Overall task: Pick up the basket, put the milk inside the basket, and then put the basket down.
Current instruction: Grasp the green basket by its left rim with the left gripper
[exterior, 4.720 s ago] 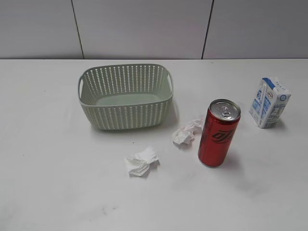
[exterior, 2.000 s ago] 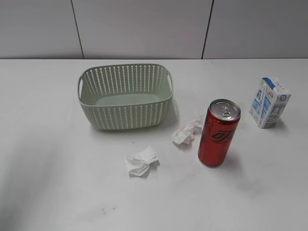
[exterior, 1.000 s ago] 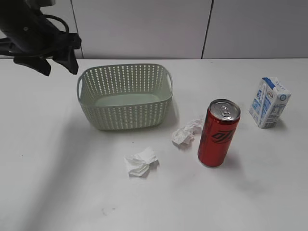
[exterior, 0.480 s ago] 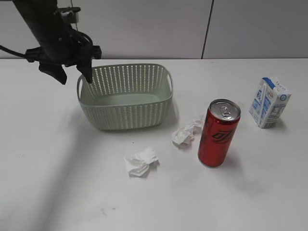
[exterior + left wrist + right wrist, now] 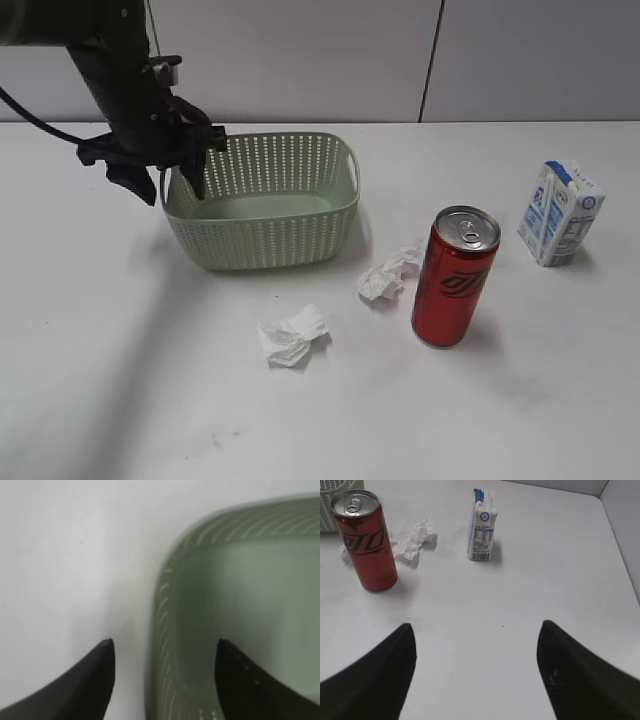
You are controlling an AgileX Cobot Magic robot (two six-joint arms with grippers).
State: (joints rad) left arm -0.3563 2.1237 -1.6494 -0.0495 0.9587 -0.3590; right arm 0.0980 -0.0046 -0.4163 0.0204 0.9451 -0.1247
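Left gripper [image 5: 172, 186] straddles basket [image 5: 262, 202] rim; parted

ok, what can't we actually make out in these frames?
- Basket, left handle: exterior view, it shows between the left gripper's fingers; whether anything touches the wall is unclear.
- Basket, left wrist view: blurred, cut off by the right and bottom edges.
- Right gripper: outside the exterior view; its wrist view shows no more of it than the open jaws' tips.
- Milk: print too small to read.
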